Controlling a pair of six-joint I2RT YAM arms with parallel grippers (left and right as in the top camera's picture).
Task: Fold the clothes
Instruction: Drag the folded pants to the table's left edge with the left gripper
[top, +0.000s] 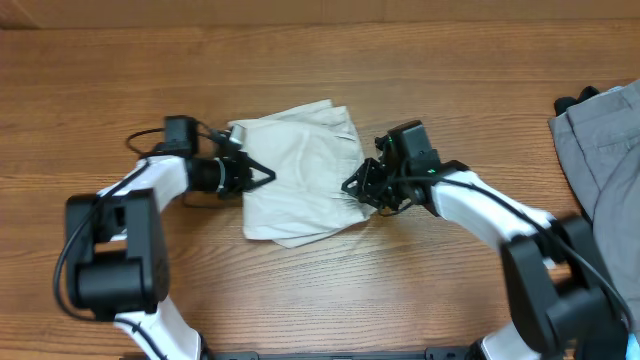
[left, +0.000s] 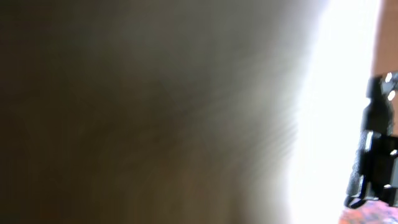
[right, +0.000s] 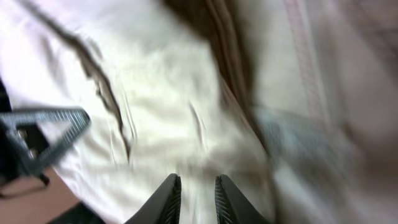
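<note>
Table centre: the light cream cotton shorts (top: 300, 170) lie on the brown wooden table (top: 320, 60), between the two arms. They are folded into a rough square bundle of several layers. The far edge is fairly straight. At the near edge the layers do not line up, and a lower layer juts out toward the near right corner. The surface is creased, with soft wrinkles running across it.

Right wrist view: pale fabric fills the picture. A deep shadowed fold runs down from the top centre, and a line of stitching runs along the right side.

Left gripper (top: 264, 176): at the left edge of the shorts, tips on the cloth, jaws closed. Its own camera shows only a dark, blurred surface pressed close to the lens, so I cannot tell whether a fold is pinched.

Right gripper (top: 352, 186): at the right edge of the shorts, facing the left one across the bundle. Its two dark fingers (right: 169, 198) stand a narrow gap apart over the cloth. I cannot tell whether they grip it.

Right edge of the table: a folded grey garment (top: 600, 150), well apart from the shorts.
</note>
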